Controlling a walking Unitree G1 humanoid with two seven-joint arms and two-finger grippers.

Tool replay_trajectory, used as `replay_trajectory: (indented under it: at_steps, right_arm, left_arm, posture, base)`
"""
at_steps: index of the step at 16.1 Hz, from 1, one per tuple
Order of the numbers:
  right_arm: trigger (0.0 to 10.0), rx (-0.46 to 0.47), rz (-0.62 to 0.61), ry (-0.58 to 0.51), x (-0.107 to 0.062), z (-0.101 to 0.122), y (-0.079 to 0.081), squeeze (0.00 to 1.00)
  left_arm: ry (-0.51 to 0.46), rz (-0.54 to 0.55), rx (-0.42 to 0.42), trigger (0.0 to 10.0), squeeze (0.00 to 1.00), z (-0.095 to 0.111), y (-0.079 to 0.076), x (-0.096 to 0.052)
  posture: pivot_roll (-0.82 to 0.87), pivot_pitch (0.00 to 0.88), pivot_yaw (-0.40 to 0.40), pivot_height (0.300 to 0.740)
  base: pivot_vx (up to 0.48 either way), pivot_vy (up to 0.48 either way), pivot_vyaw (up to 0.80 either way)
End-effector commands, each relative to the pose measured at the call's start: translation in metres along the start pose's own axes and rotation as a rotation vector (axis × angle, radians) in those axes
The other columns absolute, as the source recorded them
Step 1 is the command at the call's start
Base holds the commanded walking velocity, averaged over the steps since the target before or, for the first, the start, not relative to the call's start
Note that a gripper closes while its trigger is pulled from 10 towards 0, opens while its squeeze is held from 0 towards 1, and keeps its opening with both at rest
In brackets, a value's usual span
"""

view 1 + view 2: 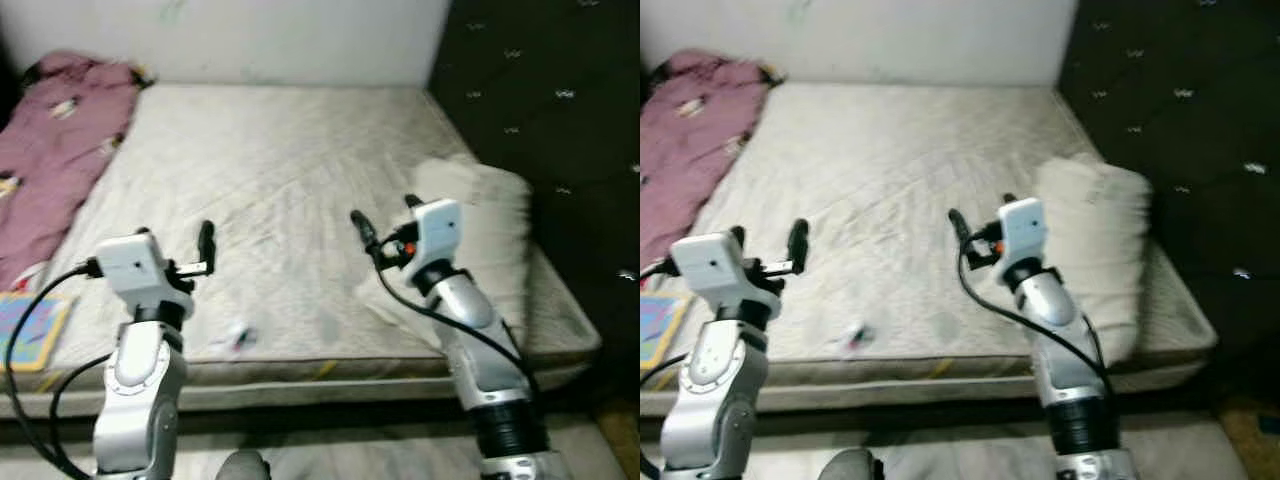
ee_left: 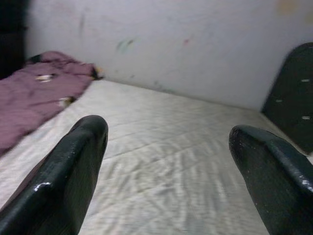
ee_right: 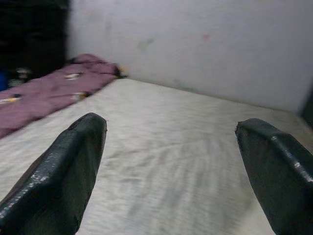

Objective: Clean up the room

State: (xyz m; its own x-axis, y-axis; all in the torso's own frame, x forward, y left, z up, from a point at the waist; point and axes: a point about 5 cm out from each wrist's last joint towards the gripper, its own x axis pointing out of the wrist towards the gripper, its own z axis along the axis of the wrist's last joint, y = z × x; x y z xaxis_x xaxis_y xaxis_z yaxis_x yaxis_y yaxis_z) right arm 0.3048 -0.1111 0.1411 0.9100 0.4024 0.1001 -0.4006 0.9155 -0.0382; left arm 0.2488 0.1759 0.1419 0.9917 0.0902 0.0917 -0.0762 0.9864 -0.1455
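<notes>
A bare, wrinkled off-white mattress [image 1: 270, 160] lies before me. A rumpled purple blanket [image 1: 50, 150] with small printed patches is heaped along its far left side. A white pillow [image 1: 490, 230] rests near the right edge. A small crumpled scrap [image 1: 237, 338] lies near the front edge, between my arms. My left gripper [image 1: 175, 238] hovers open above the front left of the mattress, holding nothing. My right gripper [image 1: 387, 215] is raised open over the front right, just left of the pillow. Both point toward the far wall, and in the wrist views the fingers [image 2: 73, 171] [image 3: 68, 166] stand wide apart.
A colourful book [image 1: 30, 330] lies at the left by the front corner of the bed. A dark tufted panel [image 1: 540, 90] rises along the right side. A white wall [image 1: 250, 35] closes the far end. A grey floor strip [image 1: 350, 455] runs under the bed's front edge.
</notes>
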Motion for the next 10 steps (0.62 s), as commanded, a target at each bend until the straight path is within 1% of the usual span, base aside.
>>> replay_trajectory:
  at_steps: [1, 5, 7, 8, 10]
  right_arm:
    - [10.0, -0.003, 0.007, -0.005, 0.0001, 0.0020, -0.0012, 0.00]
    - [10.0, 0.001, 0.014, -0.012, 0.0005, 0.0025, -0.0009, 0.00]
    - [10.0, 0.001, 0.011, -0.013, 0.0007, 0.0028, -0.0009, 0.00]
    - [10.0, 0.000, 0.010, -0.013, 0.0011, 0.0028, -0.0008, 0.00]
    - [10.0, -0.002, 0.010, -0.015, 0.0020, 0.0032, -0.0012, 0.00]
  left_arm:
    - [0.011, -0.004, -0.002, 10.0, 0.00, -0.0012, -0.0020, 0.0017]
    - [0.002, 0.003, 0.016, 10.0, 0.00, 0.0017, 0.0020, 0.0093]
    - [0.000, 0.009, 0.030, 10.0, 0.00, 0.0011, 0.0030, 0.0086]
    - [0.002, 0.016, 0.052, 10.0, 0.00, -0.0005, 0.0037, 0.0077]
    - [0.002, 0.021, 0.047, 10.0, 0.00, -0.0007, 0.0036, 0.0084]
  posture:
    - [0.10, 0.018, -0.039, 0.740]
    - [0.10, 0.019, -0.043, 0.740]
    - [0.10, 0.021, -0.040, 0.740]
    - [0.10, 0.023, -0.038, 0.740]
    - [0.10, 0.025, -0.038, 0.740]
  base:
    - [0.000, 0.480, 0.00]
    - [0.000, 0.480, 0.00]
    - [0.000, 0.480, 0.00]
    - [0.000, 0.480, 0.00]
    - [0.000, 0.480, 0.00]
